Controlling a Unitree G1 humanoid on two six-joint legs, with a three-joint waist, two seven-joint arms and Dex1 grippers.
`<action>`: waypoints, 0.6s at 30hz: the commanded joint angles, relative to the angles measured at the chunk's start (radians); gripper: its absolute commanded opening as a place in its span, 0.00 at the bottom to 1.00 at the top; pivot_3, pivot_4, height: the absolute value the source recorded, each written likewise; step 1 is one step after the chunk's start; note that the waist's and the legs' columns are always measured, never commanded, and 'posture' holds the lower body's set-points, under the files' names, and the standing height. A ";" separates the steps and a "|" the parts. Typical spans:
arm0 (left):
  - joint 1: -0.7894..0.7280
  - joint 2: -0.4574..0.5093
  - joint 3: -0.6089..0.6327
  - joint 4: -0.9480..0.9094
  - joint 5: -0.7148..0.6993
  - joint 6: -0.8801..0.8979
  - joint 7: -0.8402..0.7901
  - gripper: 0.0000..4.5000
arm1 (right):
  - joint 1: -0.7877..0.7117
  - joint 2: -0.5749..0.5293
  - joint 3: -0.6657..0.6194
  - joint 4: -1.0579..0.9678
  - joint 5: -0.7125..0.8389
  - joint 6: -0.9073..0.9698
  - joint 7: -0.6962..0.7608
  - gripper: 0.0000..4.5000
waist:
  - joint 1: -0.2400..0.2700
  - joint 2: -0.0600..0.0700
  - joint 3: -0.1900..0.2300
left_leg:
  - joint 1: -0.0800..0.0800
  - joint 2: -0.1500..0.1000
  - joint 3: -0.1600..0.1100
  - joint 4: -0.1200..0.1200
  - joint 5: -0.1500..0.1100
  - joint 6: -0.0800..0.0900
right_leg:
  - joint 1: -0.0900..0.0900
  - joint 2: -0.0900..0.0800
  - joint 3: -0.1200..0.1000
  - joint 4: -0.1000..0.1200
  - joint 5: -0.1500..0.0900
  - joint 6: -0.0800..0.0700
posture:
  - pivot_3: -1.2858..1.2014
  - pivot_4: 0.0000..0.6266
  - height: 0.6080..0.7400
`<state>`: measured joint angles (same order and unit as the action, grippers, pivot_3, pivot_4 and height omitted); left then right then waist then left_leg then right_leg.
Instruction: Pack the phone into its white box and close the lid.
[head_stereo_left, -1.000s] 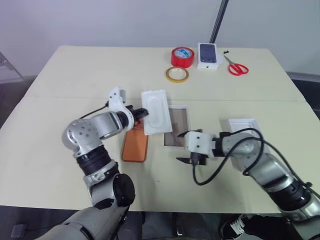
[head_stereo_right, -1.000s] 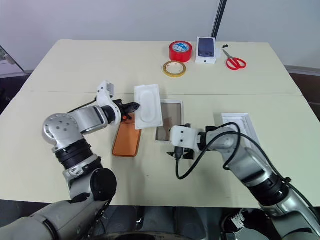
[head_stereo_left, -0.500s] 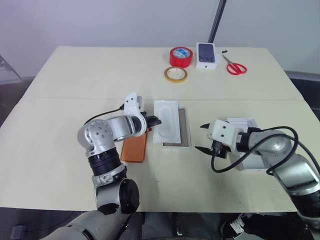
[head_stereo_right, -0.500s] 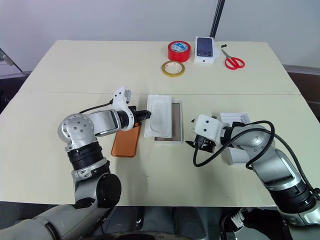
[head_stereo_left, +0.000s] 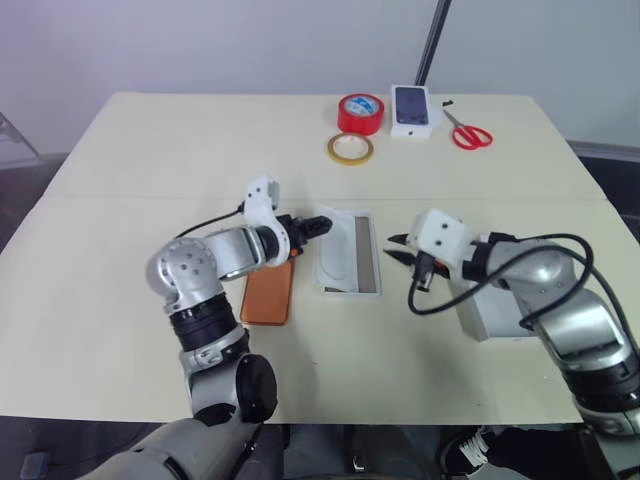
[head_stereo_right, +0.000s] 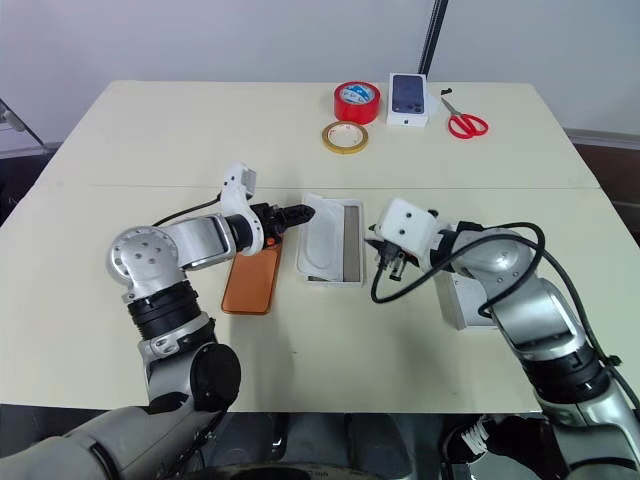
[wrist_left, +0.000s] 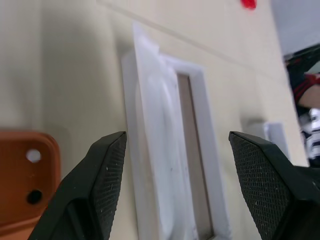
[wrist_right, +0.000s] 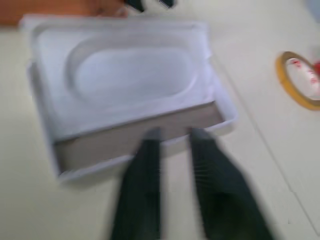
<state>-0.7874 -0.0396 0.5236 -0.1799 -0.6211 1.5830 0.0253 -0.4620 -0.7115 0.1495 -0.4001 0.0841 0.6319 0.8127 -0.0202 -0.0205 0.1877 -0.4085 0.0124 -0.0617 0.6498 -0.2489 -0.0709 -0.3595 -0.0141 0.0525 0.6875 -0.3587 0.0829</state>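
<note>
Released since earlier, white insert (head_stereo_left: 338, 263) lies in the white box (head_stereo_left: 367, 262) between spread left pincer (head_stereo_left: 322, 224) and clenched right pincer (head_stereo_left: 395, 247).

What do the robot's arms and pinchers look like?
Both arms are shiny silver-grey tubes with round joints and black rings. Each wrist has a white blocky part, and a black cable loops along each arm. The left gripper and right gripper each have two black fingers with bumpy, textured insides.

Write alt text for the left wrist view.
A white moulded insert with a rounded recess lies askew in a shallow white rectangular box, seen between the left gripper's open black jaws. A slim orange phone's corner lies beside it.
</note>
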 joint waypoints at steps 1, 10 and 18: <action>0.057 0.165 -0.144 -0.057 0.015 -0.141 -0.135 0.76 | -0.067 0.074 0.042 -0.008 0.004 0.093 -0.055 0.02 | -0.004 0.001 0.000 | 0.000 0.001 0.000 -0.001 0.000 -0.001 | 0.000 0.000 0.000 0.000 0.000 0.000 | 0.52 0.24 1.00; 0.309 0.630 -0.454 -0.080 0.146 -0.702 -0.634 0.76 | -0.200 0.282 0.226 0.139 -0.108 0.242 -0.222 0.02 | 0.010 0.001 0.000 | -0.002 0.000 0.001 -0.003 0.001 -0.003 | -0.005 -0.002 0.000 0.001 0.001 -0.001 | 0.52 0.24 1.00; 0.465 0.748 -0.468 -0.129 0.140 -0.885 -0.849 0.76 | -0.238 0.358 0.284 0.283 -0.193 0.259 -0.322 0.02 | 0.002 0.002 0.000 | -0.002 0.000 0.001 -0.003 -0.001 0.003 | -0.006 -0.002 0.000 0.001 0.001 -0.002 | 0.52 0.24 1.00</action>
<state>-0.3283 0.6903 0.0482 -0.2623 -0.4722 0.7349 -0.7916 -0.6782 -0.3573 0.4284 -0.1138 -0.0803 0.8891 0.5099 -0.0180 -0.0188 0.1879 -0.4107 0.0122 -0.0611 0.6464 -0.2505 -0.0677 -0.3651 -0.0163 0.0528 0.6887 -0.3582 0.0812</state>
